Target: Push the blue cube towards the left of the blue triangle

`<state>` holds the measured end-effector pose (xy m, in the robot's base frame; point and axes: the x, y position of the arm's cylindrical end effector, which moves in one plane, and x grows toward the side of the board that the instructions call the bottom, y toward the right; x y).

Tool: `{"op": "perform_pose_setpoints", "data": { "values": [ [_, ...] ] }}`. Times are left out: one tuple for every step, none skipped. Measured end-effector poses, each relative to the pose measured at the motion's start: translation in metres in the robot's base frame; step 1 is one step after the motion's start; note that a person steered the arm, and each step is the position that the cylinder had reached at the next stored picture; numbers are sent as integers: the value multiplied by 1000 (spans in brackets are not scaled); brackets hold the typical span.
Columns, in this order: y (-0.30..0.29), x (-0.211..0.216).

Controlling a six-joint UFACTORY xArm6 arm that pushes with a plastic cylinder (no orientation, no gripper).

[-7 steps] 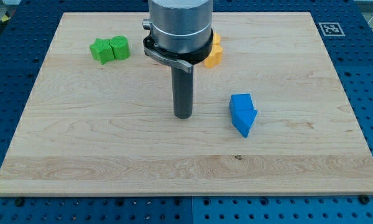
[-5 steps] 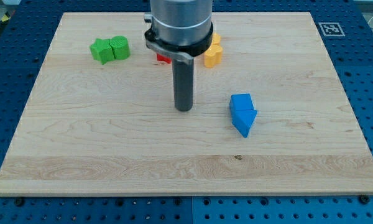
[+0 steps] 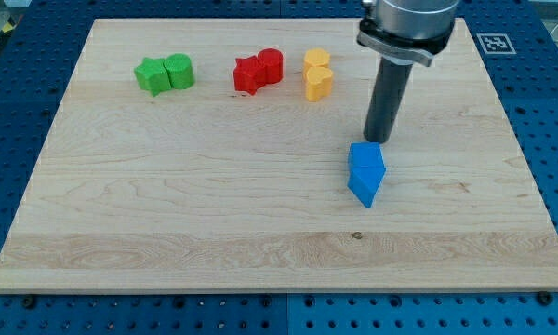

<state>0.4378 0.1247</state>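
Observation:
The blue cube (image 3: 365,157) sits right of the board's middle, touching the blue triangle (image 3: 364,188), which lies just below it and points toward the view's bottom. My tip (image 3: 379,140) stands at the cube's upper right edge, touching or nearly touching it. The rod rises from there to the arm at the view's top right.
A green pair of blocks (image 3: 164,73) lies at the upper left. A red pair (image 3: 259,71) and a yellow pair (image 3: 317,74) lie along the top middle. A marker tag (image 3: 494,42) sits by the wooden board's (image 3: 167,223) top right corner.
My tip has moved from left of the blue blocks, around the top, to the cube's upper right. The cube and triangle look slightly shifted. The red blocks are uncovered now.

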Motion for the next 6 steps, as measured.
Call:
{"op": "perform_pose_setpoints", "data": {
  "values": [
    [2,12],
    [-3,14],
    [-15,14],
    [-30,14],
    [-46,14],
    [-60,14]
  ]
}}
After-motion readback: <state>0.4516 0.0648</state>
